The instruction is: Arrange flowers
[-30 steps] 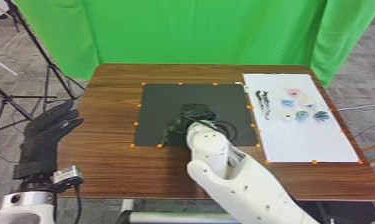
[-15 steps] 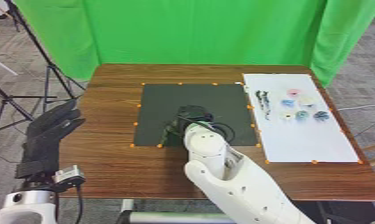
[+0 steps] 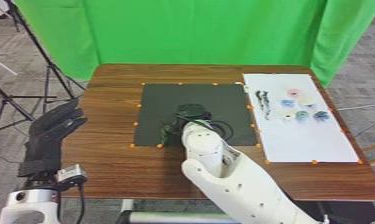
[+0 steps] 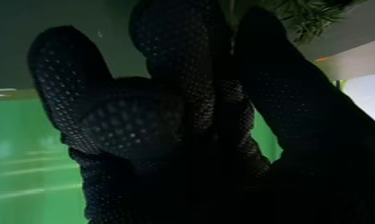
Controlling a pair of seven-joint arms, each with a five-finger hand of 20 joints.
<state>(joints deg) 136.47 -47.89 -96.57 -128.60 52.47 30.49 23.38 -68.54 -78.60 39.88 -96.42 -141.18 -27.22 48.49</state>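
Over the black mat [image 3: 166, 97], left of its right edge, is my right hand [image 3: 192, 111]. Dark green foliage [image 3: 168, 133] lies on the mat just left of the wrist. In the right wrist view, my right hand [image 4: 179, 45] is shut with curled fingers, and a sprig of green foliage [image 4: 315, 16] shows beyond them, its stem apparently held between the fingers. My left hand [image 3: 48, 132] stands nearly shut at the table's left edge. On the white sheet [image 3: 308, 142] are a pink flower [image 3: 294, 93], pale blue and white flowers [image 3: 288, 103], a dark blue-green flower [image 3: 321, 115] and dark thin stems [image 3: 263, 102].
The brown wooden table [image 3: 108, 170] surrounds the mat and the sheet. Small orange markers line their edges. A green curtain [image 3: 201, 32] hangs behind the table, and black stand legs [image 3: 48, 75] stand at the left.
My right hand and forearm have shifted slightly to the left over the mat. The left hand has barely moved, and the flowers on the sheet look unchanged.
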